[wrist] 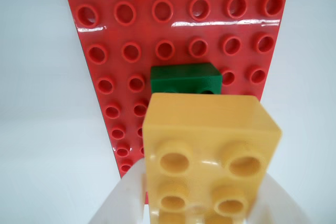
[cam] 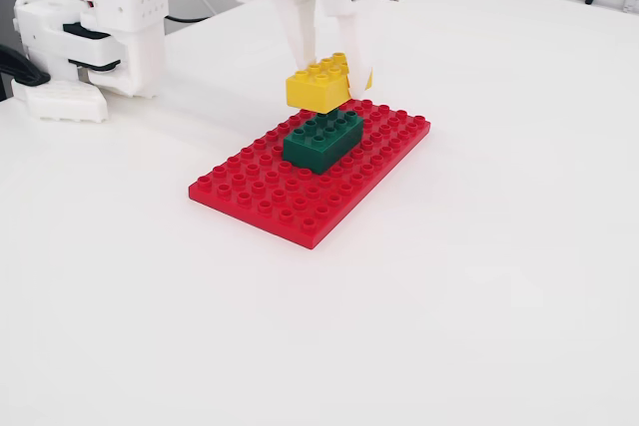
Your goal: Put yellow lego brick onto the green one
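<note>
The white two-finger gripper (cam: pixel 327 67) reaches down from above and pinches the yellow lego brick (cam: pixel 319 85) between its fingers, holding it in the air with its studs facing up. Directly below the gripper, with a small gap under the yellow brick, the dark green lego brick (cam: pixel 322 140) sits on the red studded baseplate (cam: pixel 270 197). The plate lies flat on the white table (cam: pixel 479 276). No writing or brand marks are readable on any brick.
</note>
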You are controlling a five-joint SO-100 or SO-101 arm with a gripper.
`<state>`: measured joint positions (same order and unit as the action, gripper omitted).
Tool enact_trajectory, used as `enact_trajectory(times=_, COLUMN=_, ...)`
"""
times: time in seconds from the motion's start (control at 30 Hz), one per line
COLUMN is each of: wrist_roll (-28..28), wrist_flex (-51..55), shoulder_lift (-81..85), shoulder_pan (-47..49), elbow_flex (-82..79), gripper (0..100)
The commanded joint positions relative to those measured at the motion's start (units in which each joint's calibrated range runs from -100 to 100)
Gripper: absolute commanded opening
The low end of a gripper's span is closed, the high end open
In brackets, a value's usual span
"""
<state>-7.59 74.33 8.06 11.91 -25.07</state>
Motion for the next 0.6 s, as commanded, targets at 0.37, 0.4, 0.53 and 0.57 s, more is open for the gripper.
enact_trajectory(times=0.37, wrist_roll=4.31, wrist_flex=-0.54, shoulder_lift=-2.41, shoulder_pan=-4.09, elbow_flex=-0.19, gripper=13)
enact_trajectory(times=0.4, wrist_roll=4.41, wrist_flex=-0.54, shoulder_lift=-2.66, shoulder_pan=-4.17, elbow_flex=-0.10, gripper=13)
enact_trajectory(times=0.53, wrist_roll=4.20, wrist_flex=-0.54, shoulder_lift=-2.74, shoulder_pan=-3.58, elbow_flex=-0.19, gripper=13)
enact_trajectory(times=0.57, wrist_roll=4.15, wrist_flex=-0.54, shoulder_lift=-2.74, shoulder_pan=-3.58, elbow_flex=-0.10, gripper=13)
